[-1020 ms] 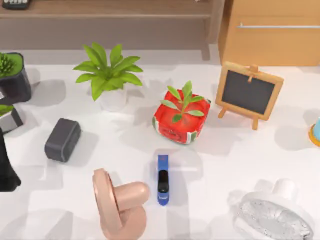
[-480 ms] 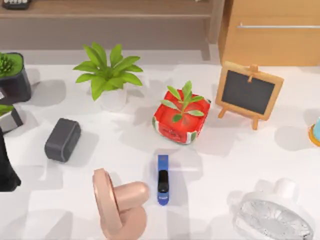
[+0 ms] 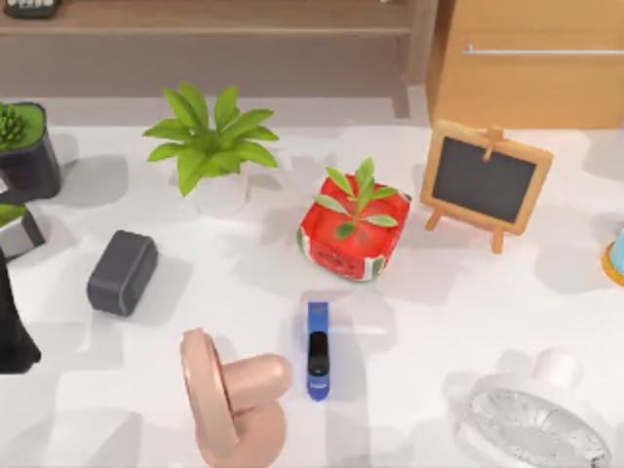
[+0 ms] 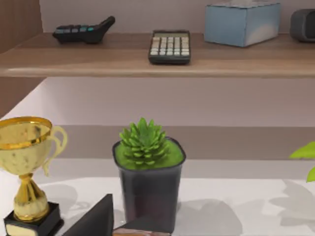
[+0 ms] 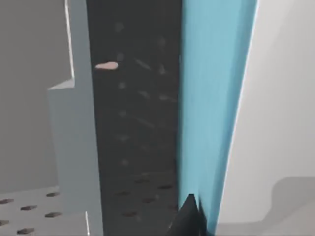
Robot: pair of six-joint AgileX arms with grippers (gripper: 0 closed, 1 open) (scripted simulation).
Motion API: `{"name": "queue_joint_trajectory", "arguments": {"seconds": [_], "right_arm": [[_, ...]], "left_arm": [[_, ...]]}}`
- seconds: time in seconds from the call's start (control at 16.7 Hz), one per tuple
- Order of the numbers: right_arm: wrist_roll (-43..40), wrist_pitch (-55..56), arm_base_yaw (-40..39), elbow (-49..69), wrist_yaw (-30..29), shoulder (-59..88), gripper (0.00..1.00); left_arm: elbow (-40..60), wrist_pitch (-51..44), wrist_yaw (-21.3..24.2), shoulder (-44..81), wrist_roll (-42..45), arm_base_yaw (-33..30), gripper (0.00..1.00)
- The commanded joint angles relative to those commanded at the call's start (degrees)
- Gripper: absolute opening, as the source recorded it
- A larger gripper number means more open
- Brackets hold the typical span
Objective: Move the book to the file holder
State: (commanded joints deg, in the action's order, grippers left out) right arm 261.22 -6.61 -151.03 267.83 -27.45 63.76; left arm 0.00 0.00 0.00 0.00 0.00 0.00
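The right wrist view looks close up at the book (image 5: 211,98), an upright slab with a pale blue side and a white face. It stands beside the grey wall of the file holder (image 5: 74,147), over the holder's perforated floor. My right gripper (image 5: 197,222) sits low at the book, one dark fingertip (image 5: 189,219) pressed against its blue side, the other hidden behind it. My left arm (image 3: 12,327) rests at the table's far left edge.
Mid-table stand a red plant pot (image 3: 353,234), a blue-and-black stapler (image 3: 318,349) and a pink fan (image 3: 229,395). A chalkboard easel (image 3: 485,182) and a white fan (image 3: 531,424) are on the right. A grey speaker (image 3: 122,271), leafy plant (image 3: 216,156) and black succulent pot (image 3: 27,146) stand left.
Nothing on the table has moved. Shadows at the right side look the same as before.
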Motion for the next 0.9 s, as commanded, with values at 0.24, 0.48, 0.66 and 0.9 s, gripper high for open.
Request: {"name": "queue_joint_trajectory", "arguments": {"seconds": [0.24,0.48,0.66,0.9], "right_arm": [[0.0,0.0,0.0,0.0,0.0,0.0,0.0],[0.14,0.16,-0.38,-0.73,0.11,-0.27,0.0],[0.54,0.82,-1.76,-4.45,1.01,-2.9,0.0],[0.74,1.51,-2.19,-7.12,2.0,-5.26,0.0]], "left_arm": [[0.0,0.0,0.0,0.0,0.0,0.0,1.0],[0.0,0.0,0.0,0.0,0.0,0.0,1.0],[0.0,0.0,0.0,0.0,0.0,0.0,1.0],[0.0,0.0,0.0,0.0,0.0,0.0,1.0]]}}
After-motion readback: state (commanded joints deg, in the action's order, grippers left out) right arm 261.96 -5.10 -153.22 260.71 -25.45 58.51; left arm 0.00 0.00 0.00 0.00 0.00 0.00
